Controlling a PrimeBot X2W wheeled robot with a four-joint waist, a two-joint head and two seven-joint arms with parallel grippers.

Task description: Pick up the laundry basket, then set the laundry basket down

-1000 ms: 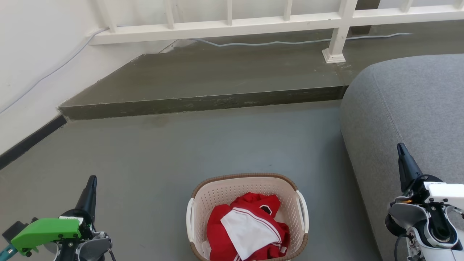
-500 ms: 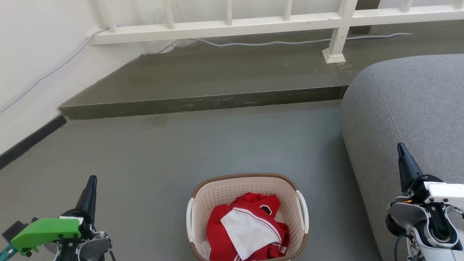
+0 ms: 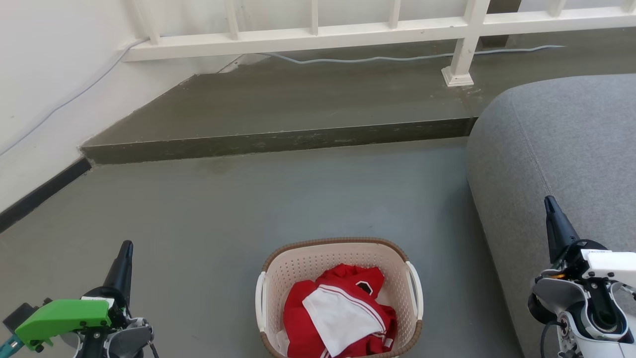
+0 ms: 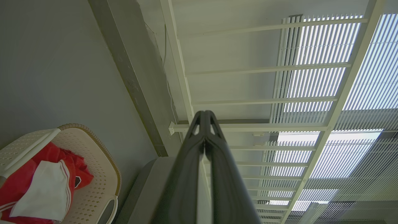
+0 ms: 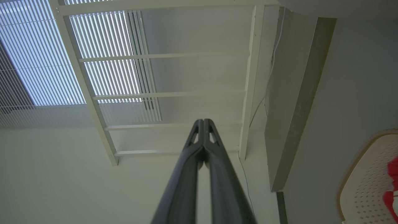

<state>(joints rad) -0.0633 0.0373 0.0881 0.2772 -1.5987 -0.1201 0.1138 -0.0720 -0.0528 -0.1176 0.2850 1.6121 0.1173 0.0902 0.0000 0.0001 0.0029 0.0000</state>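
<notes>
- Left of the laundry basket (image 3: 328, 242), the left gripper (image 3: 125, 247) is long, dark and tapering, set on a bright green cover (image 3: 62, 318) with a teal piece (image 3: 6, 344) and a grey round housing (image 3: 126, 340).
- Right of the laundry basket, the right gripper (image 3: 550, 206) is equally dark, on a white casing (image 3: 610, 261) with a grey shell (image 3: 552, 293), a black ring (image 3: 603, 318) and a thin black cable (image 3: 543, 334).
- Each finger has a small triangular cut-out beside its tip.

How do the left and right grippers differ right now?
The left gripper has a green mount behind it; the right gripper has a white housing. The left hangs over the floor, the right in front of the grey sofa. Both are shut, empty, and apart from the laundry basket.
</notes>
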